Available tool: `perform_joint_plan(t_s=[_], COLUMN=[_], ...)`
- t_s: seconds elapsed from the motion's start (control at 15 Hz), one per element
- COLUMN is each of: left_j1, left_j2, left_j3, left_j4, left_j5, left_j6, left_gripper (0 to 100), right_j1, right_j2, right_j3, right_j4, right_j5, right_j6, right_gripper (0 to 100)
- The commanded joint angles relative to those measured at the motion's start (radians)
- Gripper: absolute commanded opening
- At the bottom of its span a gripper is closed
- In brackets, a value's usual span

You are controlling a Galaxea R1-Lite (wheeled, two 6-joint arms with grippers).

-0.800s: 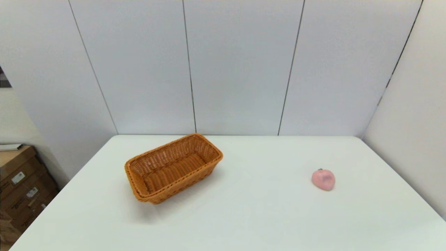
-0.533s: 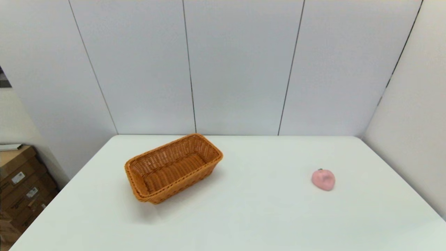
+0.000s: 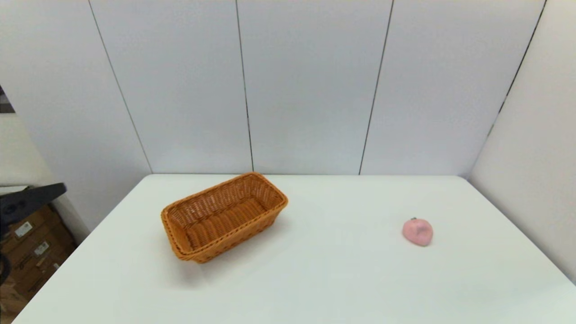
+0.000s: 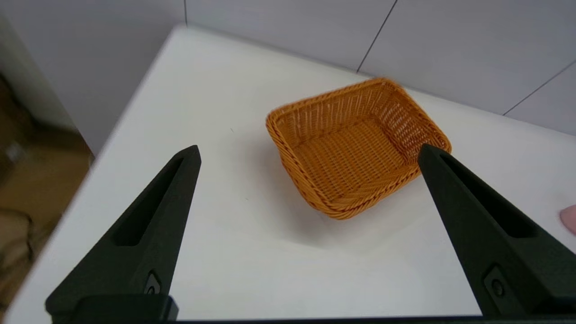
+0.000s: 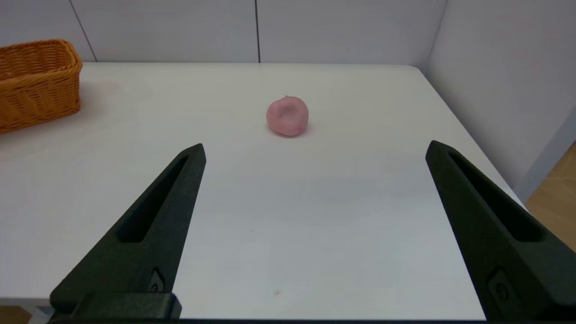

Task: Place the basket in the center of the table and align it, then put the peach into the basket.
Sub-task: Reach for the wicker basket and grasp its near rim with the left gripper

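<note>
An orange-brown wicker basket [image 3: 223, 216] stands empty and skewed on the left half of the white table [image 3: 315, 279]; it also shows in the left wrist view [image 4: 355, 146] and partly in the right wrist view [image 5: 36, 81]. The pink peach [image 3: 417, 231] lies on the right side of the table, far from the basket, and faces the right wrist camera [image 5: 287, 116]. My left gripper [image 4: 308, 153] is open, held above the table's left side short of the basket. My right gripper [image 5: 315, 150] is open above the near edge, well short of the peach.
Grey wall panels close the table's far and right sides. Cardboard boxes [image 3: 27, 243] stand on the floor beyond the left edge. A dark part of my left arm [image 3: 27, 202] shows at the head view's left edge.
A dark part of the left arm has come into the head view at its left edge. Basket and peach have not moved.
</note>
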Motion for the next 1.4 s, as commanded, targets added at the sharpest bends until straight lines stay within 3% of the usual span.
perform_joint_plan(t_s=[0.07, 0.4, 0.8, 1.4], left_j1=[-0.079, -0.122, -0.102, -0.056], left_j2=[0.633, 0.888, 0.991, 1.21], left_j3=[-0.253, -0.382, -0.425, -0.468], left_j4=[0.002, 0.112, 0.229, 0.252], left_j5=[0.007, 0.021, 0.016, -0.073], left_j6=[-0.264, -0.392, -0.404, -0.416], left_gripper=[100, 100, 100, 100], right_j1=[0.0, 0.0, 0.0, 0.0], right_j2=[-0.002, -0.002, -0.002, -0.002], right_j3=[-0.001, -0.001, -0.001, -0.001], right_j4=[0.001, 0.001, 0.001, 0.002], right_j5=[0.0, 0.0, 0.0, 0.0], right_j6=[-0.001, -0.001, 0.001, -0.001], right_gripper=[100, 100, 100, 100])
